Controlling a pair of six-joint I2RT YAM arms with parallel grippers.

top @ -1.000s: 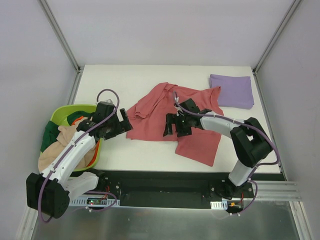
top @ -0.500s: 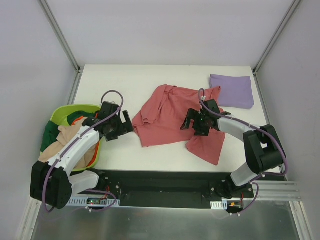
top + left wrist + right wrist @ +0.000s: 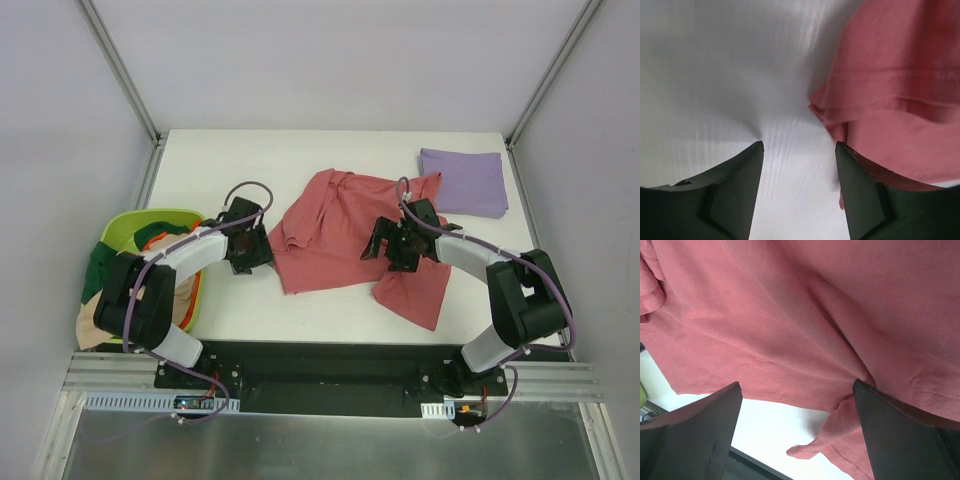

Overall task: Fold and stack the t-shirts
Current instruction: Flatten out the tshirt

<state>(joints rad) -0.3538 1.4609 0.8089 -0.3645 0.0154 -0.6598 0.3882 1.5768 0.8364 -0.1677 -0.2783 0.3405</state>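
Note:
A red t-shirt lies crumpled and spread in the middle of the white table. A folded purple t-shirt lies at the back right. My left gripper is open and empty just left of the red shirt's left edge; the left wrist view shows bare table between its fingertips and the shirt's folded edge to the right. My right gripper is open above the red shirt's right part; in the right wrist view the shirt hangs loose between its fingers, not gripped.
A green basket with several more garments, green, beige and orange, sits at the table's left edge beside the left arm. The black base rail runs along the near edge.
My left gripper has moved right, from beside the basket to the shirt's left edge. My right gripper moved right over the shirt, then stayed still; the shirt shifted right and bunched.

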